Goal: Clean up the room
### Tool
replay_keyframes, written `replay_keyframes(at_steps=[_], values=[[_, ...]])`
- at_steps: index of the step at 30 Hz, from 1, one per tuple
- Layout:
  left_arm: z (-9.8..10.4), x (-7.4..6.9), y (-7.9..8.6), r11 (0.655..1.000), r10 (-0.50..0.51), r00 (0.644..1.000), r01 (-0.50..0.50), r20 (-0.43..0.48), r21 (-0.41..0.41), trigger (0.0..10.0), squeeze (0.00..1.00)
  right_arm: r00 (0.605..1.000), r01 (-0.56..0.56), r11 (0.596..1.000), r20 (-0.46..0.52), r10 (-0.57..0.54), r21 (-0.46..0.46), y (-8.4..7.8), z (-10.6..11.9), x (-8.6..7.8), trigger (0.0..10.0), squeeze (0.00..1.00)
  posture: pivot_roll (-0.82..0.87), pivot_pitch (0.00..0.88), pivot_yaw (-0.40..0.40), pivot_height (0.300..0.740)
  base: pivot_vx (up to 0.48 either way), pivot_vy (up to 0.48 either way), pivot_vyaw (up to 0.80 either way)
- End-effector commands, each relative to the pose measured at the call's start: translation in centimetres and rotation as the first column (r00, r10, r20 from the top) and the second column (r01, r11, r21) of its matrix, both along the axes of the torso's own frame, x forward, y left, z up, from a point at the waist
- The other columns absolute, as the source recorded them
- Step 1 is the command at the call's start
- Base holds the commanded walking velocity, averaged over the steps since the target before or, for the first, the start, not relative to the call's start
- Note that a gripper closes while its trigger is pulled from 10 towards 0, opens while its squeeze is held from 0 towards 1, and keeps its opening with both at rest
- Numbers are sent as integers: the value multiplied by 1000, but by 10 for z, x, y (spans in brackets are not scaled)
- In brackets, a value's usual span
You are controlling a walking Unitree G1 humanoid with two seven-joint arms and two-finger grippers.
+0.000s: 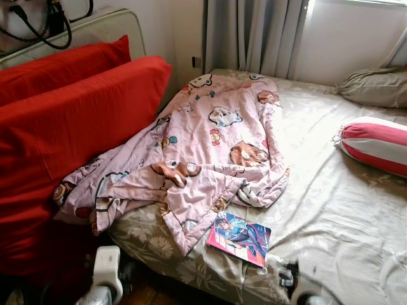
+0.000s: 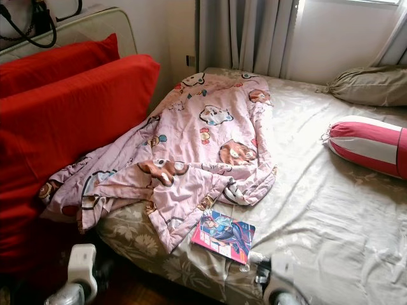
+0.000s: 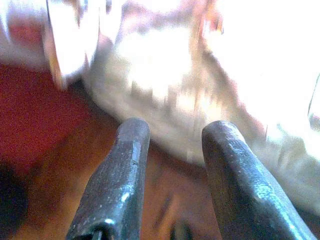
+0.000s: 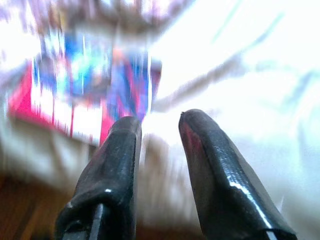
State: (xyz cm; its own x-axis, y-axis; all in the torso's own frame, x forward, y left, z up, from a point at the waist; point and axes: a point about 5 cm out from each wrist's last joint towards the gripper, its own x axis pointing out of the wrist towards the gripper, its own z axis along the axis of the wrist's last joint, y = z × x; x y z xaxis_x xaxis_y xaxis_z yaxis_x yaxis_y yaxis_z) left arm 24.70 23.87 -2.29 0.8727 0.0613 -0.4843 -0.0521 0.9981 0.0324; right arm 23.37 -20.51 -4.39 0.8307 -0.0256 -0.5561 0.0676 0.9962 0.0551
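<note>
- The bed (image 1: 343, 210) fills the middle and right of the frame, under a beige floral sheet; curtains (image 1: 254, 35) hang at the top centre.
- Red cushions (image 1: 63, 140) lean at the left, touching the quilt's edge.
- The pink quilt (image 1: 210, 146) lies crumpled across the frame's centre. Tugging it carelessly could, I'd guess, drag the book off the bed.
- A striped bolster (image 1: 375, 145) sits at the right edge, a pillow (image 1: 375, 86) above it.
- The book (image 1: 240, 237) rests at lower centre near the mattress edge, touching the quilt's corner; a glancing grab might nudge it onto the floor.
- The right gripper (image 4: 157, 137) hovers near the book, fingers slightly parted, empty.
- The left gripper (image 3: 172, 145) hangs low by the bed's edge, parted, empty.
</note>
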Motion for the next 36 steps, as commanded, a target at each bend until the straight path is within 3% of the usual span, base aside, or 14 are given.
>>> replay_keyframes(at_steps=[1,8,14,19,36], values=[[9,6,4,1000,6,997,-5,70,-13,10000,0,994,-27,1000,107,27,-5,2,13,13,10000,0,71,0,-15,740,0,0,0],[34,17,2,998,-55,960,54,274,13,10000,0,939,-19,1000,344,21,-10,-1,45,33,10000,0,61,0,-11,740,0,0,0],[50,11,2,997,-74,917,65,392,36,10000,0,899,50,999,434,-54,20,0,52,29,10000,0,71,0,-18,740,0,0,0],[57,13,-6,996,-86,898,81,432,30,10000,0,892,52,999,449,-51,10,2,53,25,10000,0,77,0,-22,740,0,0,0],[59,14,-14,991,-130,902,135,413,18,10000,0,916,81,997,395,-71,-10,-6,49,23,10000,0,61,0,-20,721,0,0,0]])
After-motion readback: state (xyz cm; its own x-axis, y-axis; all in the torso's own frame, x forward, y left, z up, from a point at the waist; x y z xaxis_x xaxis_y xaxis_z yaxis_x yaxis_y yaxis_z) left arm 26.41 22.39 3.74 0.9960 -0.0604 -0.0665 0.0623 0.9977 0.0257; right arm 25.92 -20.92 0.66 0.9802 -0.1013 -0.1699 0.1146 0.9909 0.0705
